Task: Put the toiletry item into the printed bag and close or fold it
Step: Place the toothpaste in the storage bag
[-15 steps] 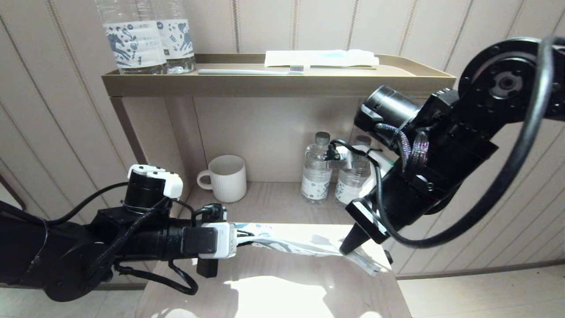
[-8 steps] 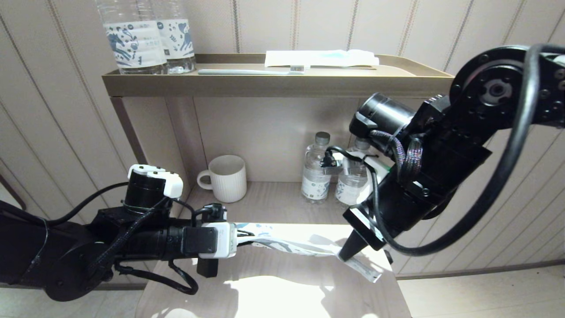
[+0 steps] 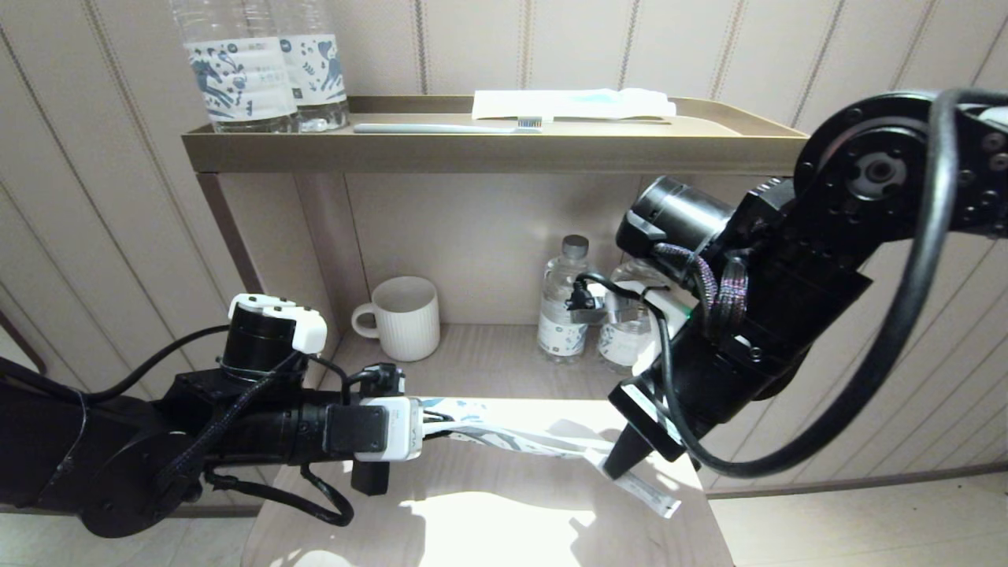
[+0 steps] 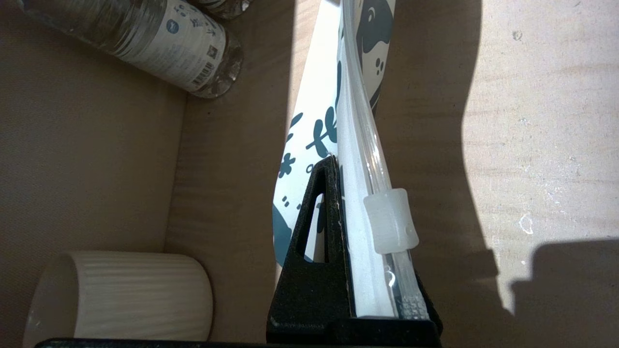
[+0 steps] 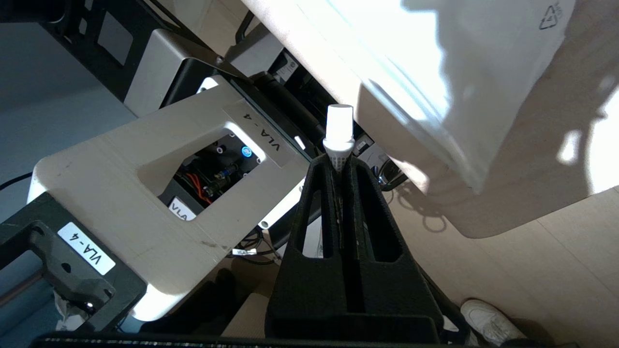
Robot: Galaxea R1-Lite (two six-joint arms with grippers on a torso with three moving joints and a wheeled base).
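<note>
The printed bag (image 3: 504,435), white with blue doodles, stretches flat just above the lower shelf. My left gripper (image 3: 429,425) is shut on its left end. In the left wrist view the gripper (image 4: 360,203) pinches the zip edge of the bag (image 4: 309,145) beside the clear slider (image 4: 389,220). My right gripper (image 3: 618,465) is shut on a small white tube (image 3: 647,493), the toiletry item, at the bag's right end. The tube slants down to the right. In the right wrist view the tube's cap (image 5: 339,126) sticks out past the gripper (image 5: 339,164), with the bag's corner (image 5: 459,96) beside it.
A ribbed white mug (image 3: 405,317) and two small water bottles (image 3: 565,303) stand at the back of the lower shelf. The top tray (image 3: 488,150) holds two large bottles with horse labels (image 3: 240,75), a toothbrush (image 3: 449,127) and a white packet (image 3: 571,102). The shelf's right edge (image 3: 705,504) is close.
My right arm has shifted left and slightly down, bringing the tube closer to the bag's right end. The left arm and the bag have stayed put.
</note>
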